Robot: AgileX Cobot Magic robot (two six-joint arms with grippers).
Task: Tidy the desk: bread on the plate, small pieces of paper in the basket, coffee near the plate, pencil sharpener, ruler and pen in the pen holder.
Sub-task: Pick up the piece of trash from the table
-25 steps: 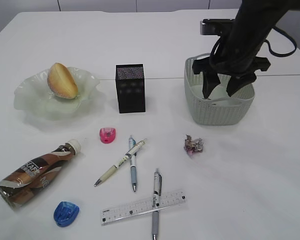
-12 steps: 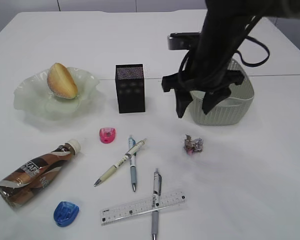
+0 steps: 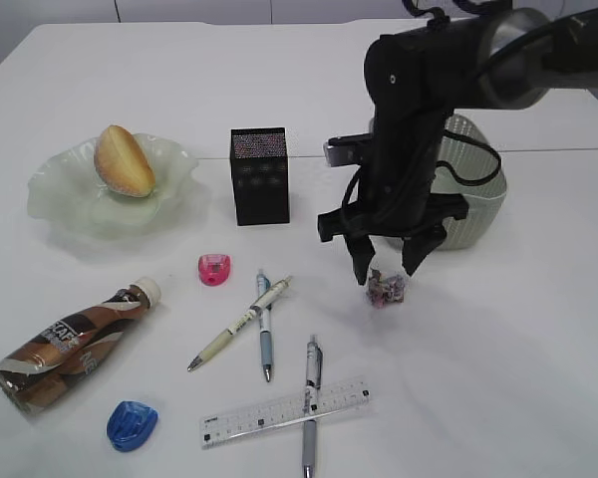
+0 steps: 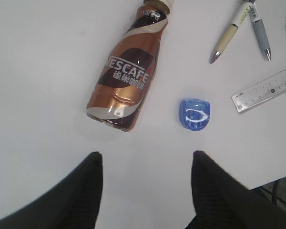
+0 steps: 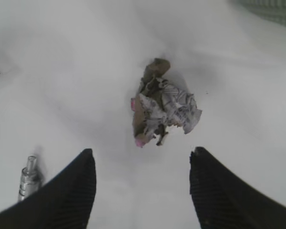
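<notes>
Bread (image 3: 125, 160) on plate (image 3: 55, 204). Right gripper (image 3: 387, 269) wide open, empty, above crumpled paper (image 3: 386, 289). Basket (image 3: 483, 204) contents hidden, possibly paper. Coffee (image 3: 75, 344), pens, ruler (image 3: 284, 411) untouched.

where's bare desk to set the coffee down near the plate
Bare desk lies between the plate, pen holder and pink sharpener. The front is crowded: coffee, blue sharpener, pens, ruler.

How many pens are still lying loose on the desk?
3. A cream pen lies crossed over a grey-blue pen below the pen holder; a third pen lies across the ruler. None seem hidden.
</notes>
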